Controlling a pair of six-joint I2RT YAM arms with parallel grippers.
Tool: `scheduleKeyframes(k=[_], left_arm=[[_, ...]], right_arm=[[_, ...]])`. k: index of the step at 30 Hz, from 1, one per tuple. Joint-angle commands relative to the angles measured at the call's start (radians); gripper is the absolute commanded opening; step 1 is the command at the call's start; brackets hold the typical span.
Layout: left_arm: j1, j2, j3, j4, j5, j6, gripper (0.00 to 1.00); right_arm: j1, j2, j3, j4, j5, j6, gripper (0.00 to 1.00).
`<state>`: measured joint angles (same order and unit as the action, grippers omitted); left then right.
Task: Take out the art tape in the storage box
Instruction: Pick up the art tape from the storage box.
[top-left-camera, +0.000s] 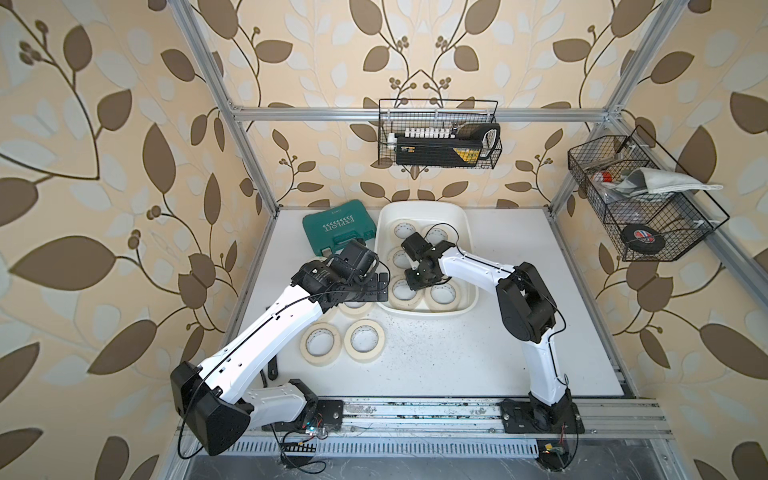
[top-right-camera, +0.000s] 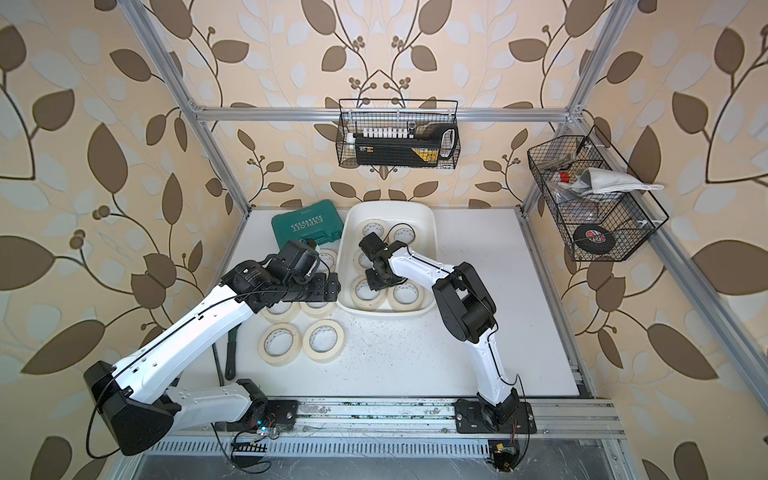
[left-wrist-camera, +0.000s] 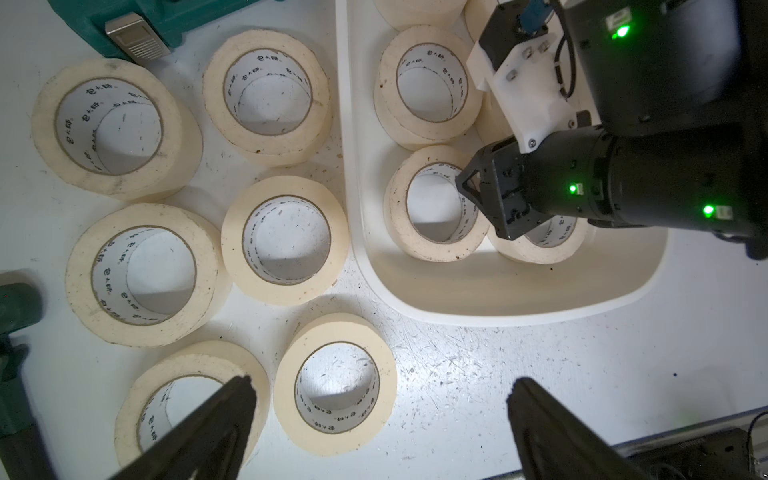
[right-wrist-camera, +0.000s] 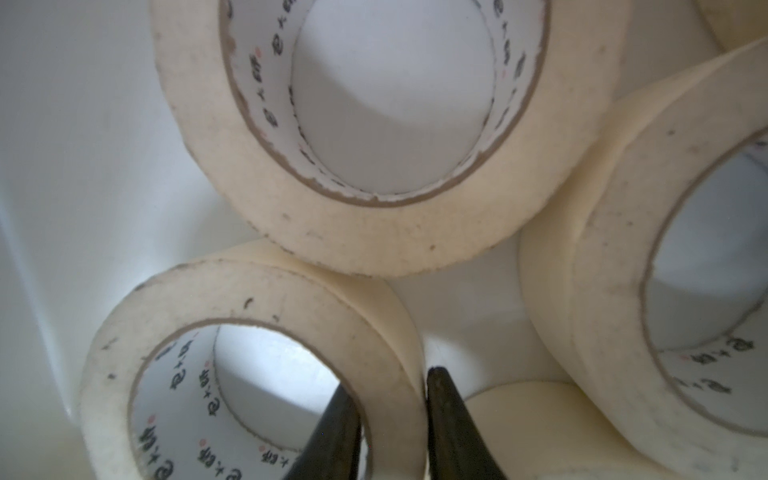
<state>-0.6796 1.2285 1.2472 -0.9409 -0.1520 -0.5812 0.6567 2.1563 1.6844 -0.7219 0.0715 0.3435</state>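
In the smooth white storage box (top-left-camera: 420, 210), near left: right gripper (right-wrist-camera: 390, 384) clamps a cream art tape roll (right-wrist-camera: 178, 307).
Matte ring, half hidden under its arm (top-left-camera: 469, 266) from above; left gripper (left-wrist-camera: 384, 381) gapes.

Cream tape rolls (top-left-camera: 441, 294), perhaps six, in tub (top-left-camera: 419, 208)

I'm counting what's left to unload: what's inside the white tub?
At least five cream tape rolls show lying flat in the tub. The right hand grips one roll by its wall. The right arm covers the middle, so more may hide there.
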Motion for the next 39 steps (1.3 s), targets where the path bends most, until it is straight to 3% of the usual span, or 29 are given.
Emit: scheduleKeyframes(k=[1,6,13,23,39], left_arm=[[0.011,-0.015,0.002,-0.002,0.006,0.003,0.99],[0.012,-0.006,0.007,-0.003,0.009,0.004,0.99],[0.012,0.004,0.014,0.001,0.013,0.012,0.99],[0.012,0.058,0.067,0.004,0.027,0.051,0.99],[0.008,0.243,0.216,0.11,0.239,0.036,0.98]], right_arm=[[0.004,0.002,0.026,-0.019,0.009,-0.003,0.2],[0.003,-0.049,0.018,-0.042,0.026,-0.008,0.07],[0.004,-0.16,0.006,-0.108,0.076,-0.011,0.01],[0.004,-0.361,-0.029,-0.184,0.12,-0.002,0.0],[0.003,-0.556,-0.139,-0.198,0.109,0.057,0.0]])
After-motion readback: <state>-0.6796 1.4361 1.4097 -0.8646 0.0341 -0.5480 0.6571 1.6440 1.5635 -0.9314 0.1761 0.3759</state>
